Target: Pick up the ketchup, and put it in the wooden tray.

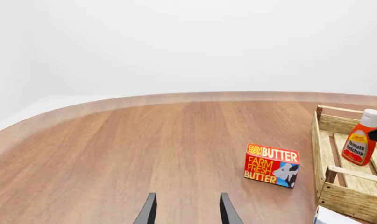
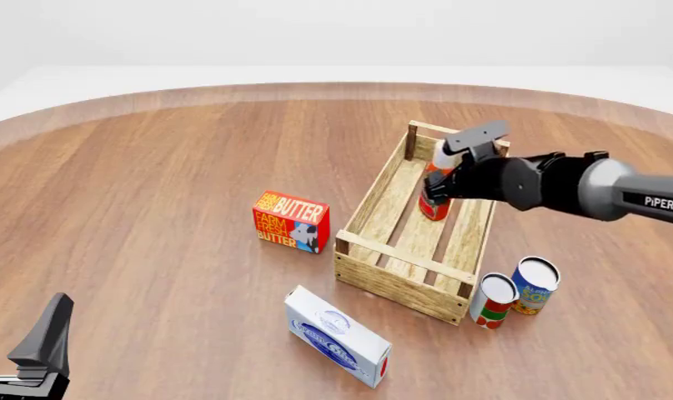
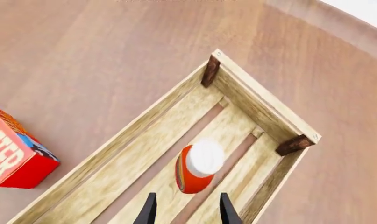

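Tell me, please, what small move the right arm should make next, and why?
Probably lift the right tool straight up and clear. The ketchup stands upright on the slats inside the wooden tray, and the wrist view shows the open fingers apart from it, touching nothing. A sideways pull might knock the bottle over.

The front view looks forward and down over the whole worktop [image 2: 147, 192] from the arms' side. The left wrist view sits low, facing across the worktop toward its far edge. The right wrist view looks steeply down, close above the wooden tray [image 3: 263, 112]. All three share the tray, ketchup [image 3: 197, 168] and butter box [image 1: 272, 164].
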Tool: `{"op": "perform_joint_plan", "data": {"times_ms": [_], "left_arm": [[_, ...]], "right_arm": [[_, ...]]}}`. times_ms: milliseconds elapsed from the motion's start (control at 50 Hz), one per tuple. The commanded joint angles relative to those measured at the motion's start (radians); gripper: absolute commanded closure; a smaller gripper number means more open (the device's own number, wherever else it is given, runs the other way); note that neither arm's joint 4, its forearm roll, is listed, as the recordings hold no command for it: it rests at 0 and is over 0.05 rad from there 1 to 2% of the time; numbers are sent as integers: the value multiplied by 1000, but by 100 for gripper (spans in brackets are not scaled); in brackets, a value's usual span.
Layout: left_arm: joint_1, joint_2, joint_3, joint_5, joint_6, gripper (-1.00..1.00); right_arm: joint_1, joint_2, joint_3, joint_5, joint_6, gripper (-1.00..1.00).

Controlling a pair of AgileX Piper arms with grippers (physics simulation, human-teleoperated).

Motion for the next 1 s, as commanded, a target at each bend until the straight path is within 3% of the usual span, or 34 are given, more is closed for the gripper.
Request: {"op": "perform_joint_plan", "data": {"times_ms": [20, 580, 840, 1000], "left_arm": [[0, 0, 0, 0, 0, -100], [0, 0, 0, 0, 0, -100], [0, 0, 0, 0, 0, -100], [0, 0, 0, 0, 0, -100]], "right_arm": [[8, -103, 92, -6, 20, -100], [66, -465, 359, 22, 85, -100], [68, -737, 553, 75, 115, -100], [56, -928, 641, 166, 131, -100]]}}
